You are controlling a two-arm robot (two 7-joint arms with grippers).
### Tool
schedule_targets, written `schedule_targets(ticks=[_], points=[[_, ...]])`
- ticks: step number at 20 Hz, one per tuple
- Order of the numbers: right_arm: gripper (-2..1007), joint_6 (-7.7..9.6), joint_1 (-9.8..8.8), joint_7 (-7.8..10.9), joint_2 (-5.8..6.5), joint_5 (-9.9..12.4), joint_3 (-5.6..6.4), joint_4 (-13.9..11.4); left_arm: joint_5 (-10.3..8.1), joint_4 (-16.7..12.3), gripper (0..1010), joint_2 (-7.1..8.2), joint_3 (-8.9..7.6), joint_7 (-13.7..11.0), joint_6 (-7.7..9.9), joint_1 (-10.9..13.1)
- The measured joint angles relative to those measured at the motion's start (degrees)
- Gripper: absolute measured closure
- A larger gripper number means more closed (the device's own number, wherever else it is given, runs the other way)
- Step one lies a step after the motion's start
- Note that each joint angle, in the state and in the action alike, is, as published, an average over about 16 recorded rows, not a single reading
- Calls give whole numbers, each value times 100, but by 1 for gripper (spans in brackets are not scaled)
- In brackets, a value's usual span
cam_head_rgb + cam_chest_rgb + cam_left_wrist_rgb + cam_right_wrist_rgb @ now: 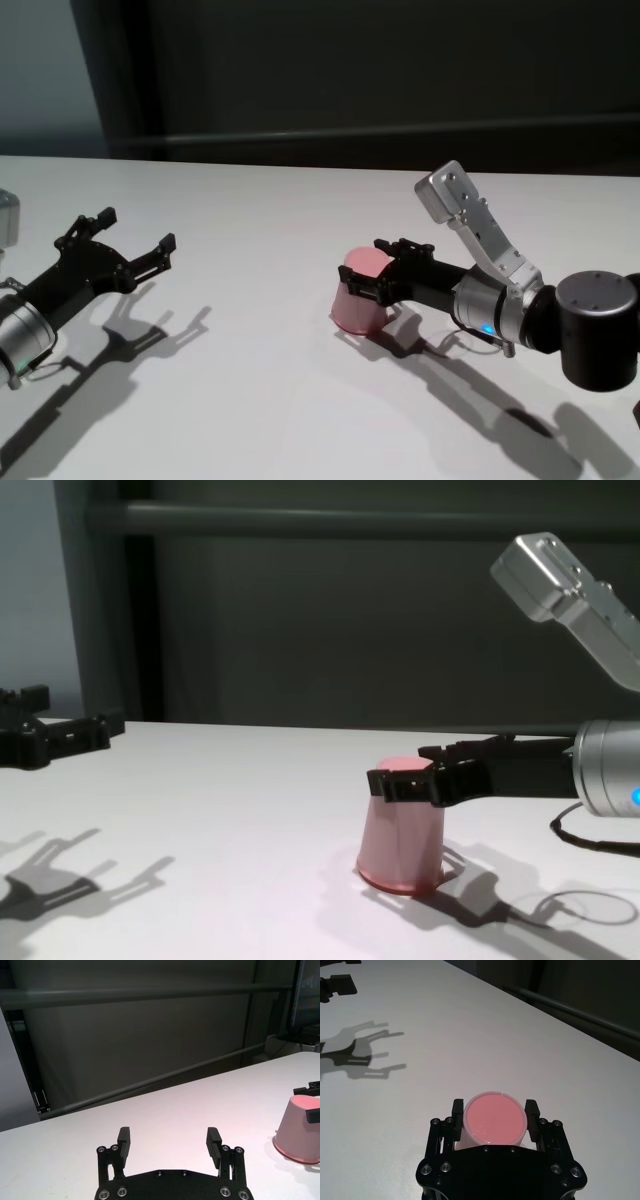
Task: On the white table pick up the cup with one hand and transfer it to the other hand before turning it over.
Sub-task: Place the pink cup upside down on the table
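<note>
The pink cup [358,300] stands upside down on the white table [270,400], flat base up and rolled rim down, leaning a little. My right gripper [372,270] is shut on the cup just below its base, one finger on each side, as the right wrist view [494,1110] and chest view [410,770] show. The cup [400,845] has its rim on or just off the tabletop. At the far left my left gripper [137,230] hovers low over the table, open and empty, well apart from the cup [299,1130]. Its fingers [124,1140] stand wide.
A dark wall with a horizontal rail [150,995] runs behind the table's far edge. A pale grey object [6,215] sits at the left border. Bare tabletop lies between the two grippers, crossed by their shadows [130,345].
</note>
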Motion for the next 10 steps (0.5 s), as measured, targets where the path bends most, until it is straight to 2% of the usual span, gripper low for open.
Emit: schedule_targets(ticks=[6,10], points=[[264,27,-10,23,-18,-3,8,14,0,0,7,0,0,0,0,0],[214,38,-12,22,-16,0,4,15,0,0,7,0,0,0,0,0]])
